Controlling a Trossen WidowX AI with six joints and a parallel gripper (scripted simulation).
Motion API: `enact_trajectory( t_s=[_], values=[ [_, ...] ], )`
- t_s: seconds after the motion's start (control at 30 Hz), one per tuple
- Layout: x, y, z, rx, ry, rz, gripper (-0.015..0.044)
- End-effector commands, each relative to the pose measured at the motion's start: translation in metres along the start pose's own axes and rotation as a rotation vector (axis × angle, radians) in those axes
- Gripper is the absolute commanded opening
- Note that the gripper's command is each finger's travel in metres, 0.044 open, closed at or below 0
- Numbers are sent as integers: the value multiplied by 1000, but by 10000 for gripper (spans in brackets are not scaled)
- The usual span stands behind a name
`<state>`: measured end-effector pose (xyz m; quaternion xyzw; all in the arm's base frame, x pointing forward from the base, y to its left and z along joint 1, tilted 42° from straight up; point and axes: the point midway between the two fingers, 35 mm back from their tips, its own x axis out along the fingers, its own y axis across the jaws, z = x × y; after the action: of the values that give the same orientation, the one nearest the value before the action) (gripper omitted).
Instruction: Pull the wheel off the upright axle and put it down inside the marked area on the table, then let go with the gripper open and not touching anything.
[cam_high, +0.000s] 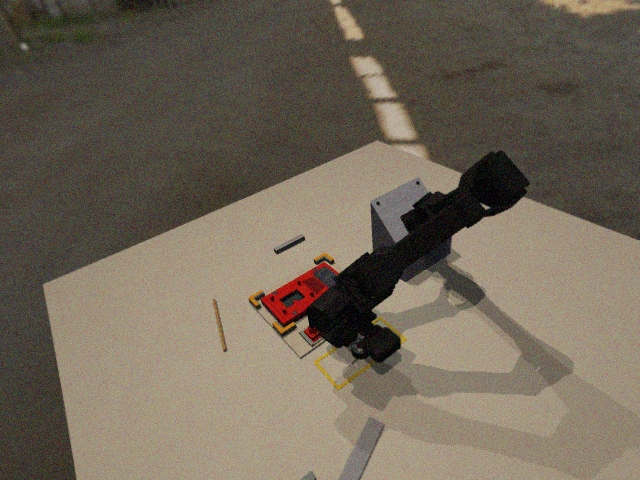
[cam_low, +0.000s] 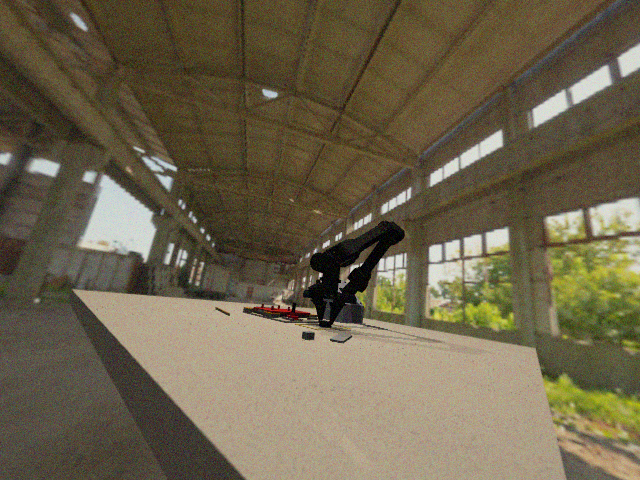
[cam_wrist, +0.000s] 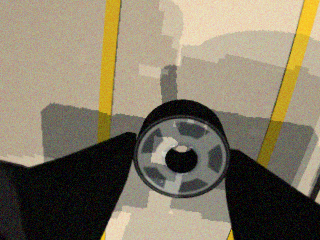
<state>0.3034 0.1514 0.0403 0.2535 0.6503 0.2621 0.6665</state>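
The wheel (cam_high: 357, 347) (cam_wrist: 205, 150), a black tyre with a grey spoked hub, is between the two fingertips of my gripper (cam_high: 358, 345) (cam_low: 325, 324) (cam_wrist: 181, 150), which is shut on it. The gripper is low over the marked area, a yellow outline (cam_high: 327, 376) (cam_wrist: 107, 65) on the table. In the wrist view the wheel shows between the outline's two long sides. Whether its underside touches the table cannot be told. The upright axle's red base (cam_high: 311, 333) is left of the gripper in the top view, partly hidden by the arm; the wheel is off it.
A red board (cam_high: 273, 300) with orange corner brackets (cam_high: 283, 327) lies beside the axle. A grey sloped box (cam_high: 385, 211) (cam_low: 354, 313) stands behind the arm. A grey bar (cam_high: 289, 243), a wooden stick (cam_high: 219, 325), a flat grey strip (cam_high: 364, 446) and a dark block (cam_low: 308, 335) lie around.
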Motion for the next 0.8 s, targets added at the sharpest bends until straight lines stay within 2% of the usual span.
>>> enact_trajectory(
  t_s=[0.0,0.07,0.23,0.33,0.4,0.5,0.53,0.63,0.77],
  values=[
    [0,0,0,-2,0,0,263],
    [-8,0,1,-1,0,-2,300],
    [-53,0,1,2,0,-7,300],
    [-60,0,0,2,0,-7,300],
    [-58,-7,-5,8,-6,-16,352],
    [-83,-25,-37,7,-1,-21,431],
    [-91,-30,-50,7,1,-20,440],
    [-105,-39,-79,6,5,-12,440],
    [-106,-39,-81,6,5,-11,440]
  ],
)
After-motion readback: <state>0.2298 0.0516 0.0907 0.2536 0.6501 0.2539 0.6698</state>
